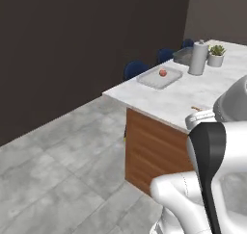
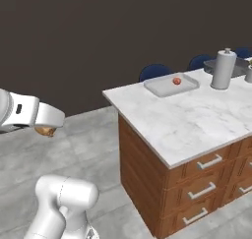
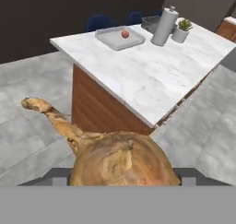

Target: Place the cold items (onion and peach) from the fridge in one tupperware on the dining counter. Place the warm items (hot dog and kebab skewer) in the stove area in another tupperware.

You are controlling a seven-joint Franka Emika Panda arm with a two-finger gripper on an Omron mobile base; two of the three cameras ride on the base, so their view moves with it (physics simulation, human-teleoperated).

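Papery brown onion (image 3: 122,161) sits clamped in your gripper (image 3: 122,181), well short of the dining counter (image 2: 187,120), where the peach (image 3: 125,33) already rests in the tupperware (image 3: 113,39); warm items remain, judging from here.

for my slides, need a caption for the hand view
Gripper holding a brown papery onion, facing a white marble counter where a clear tupperware holds a peach.

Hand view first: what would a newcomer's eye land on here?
The big brown onion fills the foreground, held between the gripper's tips, its dry stalk curling up and left. Beyond it, across bare floor, is the marble dining counter, where a clear tupperware near the far edge already holds the small red peach.
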